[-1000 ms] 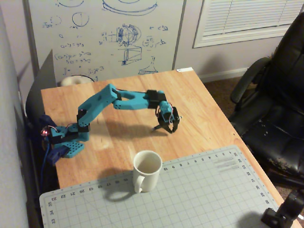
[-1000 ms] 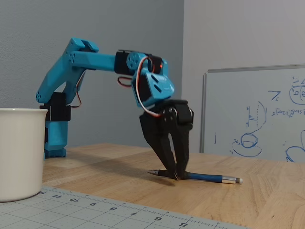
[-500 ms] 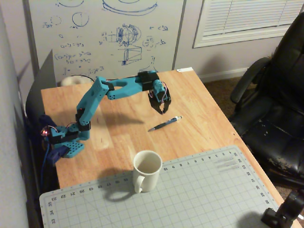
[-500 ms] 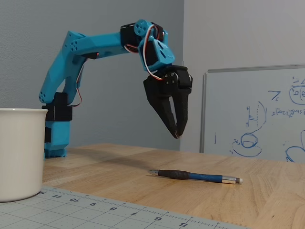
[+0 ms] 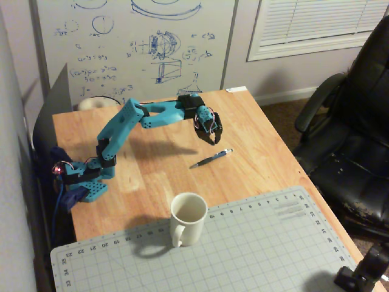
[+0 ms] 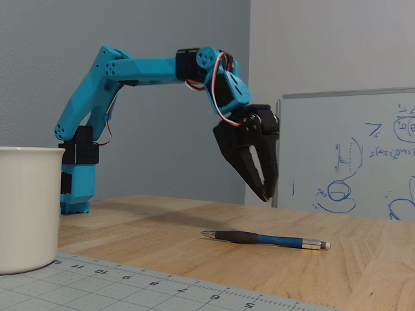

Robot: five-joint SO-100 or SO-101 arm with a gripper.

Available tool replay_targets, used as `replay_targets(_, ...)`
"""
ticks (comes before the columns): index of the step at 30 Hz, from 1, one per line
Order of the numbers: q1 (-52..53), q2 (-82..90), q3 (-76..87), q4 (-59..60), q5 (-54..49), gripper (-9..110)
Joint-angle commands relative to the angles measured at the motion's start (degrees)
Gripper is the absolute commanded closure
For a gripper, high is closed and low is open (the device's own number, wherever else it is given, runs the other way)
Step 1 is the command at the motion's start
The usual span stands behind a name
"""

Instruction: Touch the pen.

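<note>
Claw (image 6: 264, 192) hanging clear above the pen (image 6: 262, 239), tips looking nearly pressed together though hard to call from here, pen lying flat on the bench (image 5: 152, 176) beyond the mug (image 5: 187, 218), so best dropping slowly onto the barrel's middle.

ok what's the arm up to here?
The turquoise robot arm is stretched out over the wooden table, its black end effector pointing down above the slim dark blue pen that lies flat on the wood. In the low fixed view there is a clear gap between fingertips and pen, so no contact yet. The fingers look nearly closed and hold nothing. A cream ceramic mug stands untouched on the grey cutting mat.
</note>
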Motion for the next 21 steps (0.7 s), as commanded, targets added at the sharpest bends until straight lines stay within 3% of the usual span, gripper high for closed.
replay_targets(1,-0.70,-0.62,-1.67,-7.21,0.26,101)
replay_targets(21,0.70,0.26,-0.88,-12.48,0.44,101)
